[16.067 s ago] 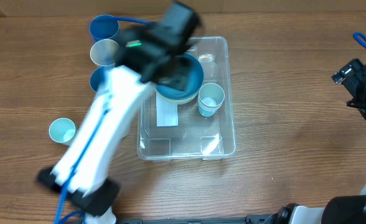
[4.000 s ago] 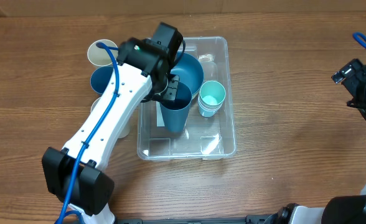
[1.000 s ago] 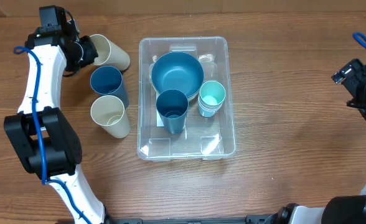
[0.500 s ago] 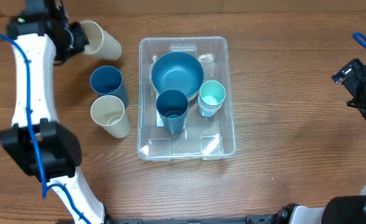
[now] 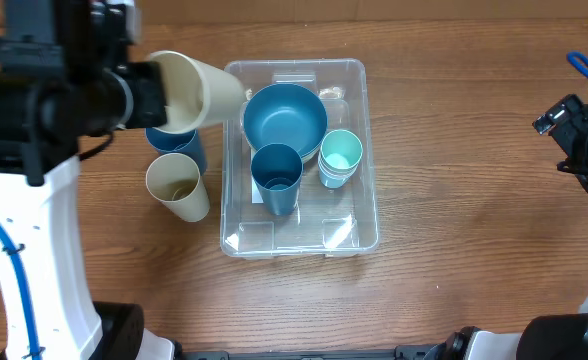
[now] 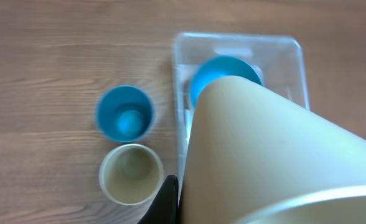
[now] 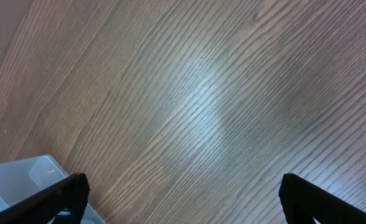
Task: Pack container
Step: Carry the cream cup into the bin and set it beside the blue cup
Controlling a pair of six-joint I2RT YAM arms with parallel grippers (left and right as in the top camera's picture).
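L gripper [image 5: 134,95] jaws clamped on tall cream plastic cup [image 5: 199,88], tilted sideways beside large clear rectangular plastic container [image 5: 369,150]. R gripper [image 7: 183,199] jaws wide apart, empty.

White left arm [image 5: 36,215]; black joints [image 5: 34,100]; blue cable [image 5: 14,275], apparently.

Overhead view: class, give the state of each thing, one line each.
container: open, partly packed
blue bowl: upright in container
dark blue cup: upright in container
teal cup: upright in container
held cream cup: tilted, off the table
table cream cup: upright, empty
blue cup: upright on table
left pincer: shut on held cream cup
right pincer: open, empty
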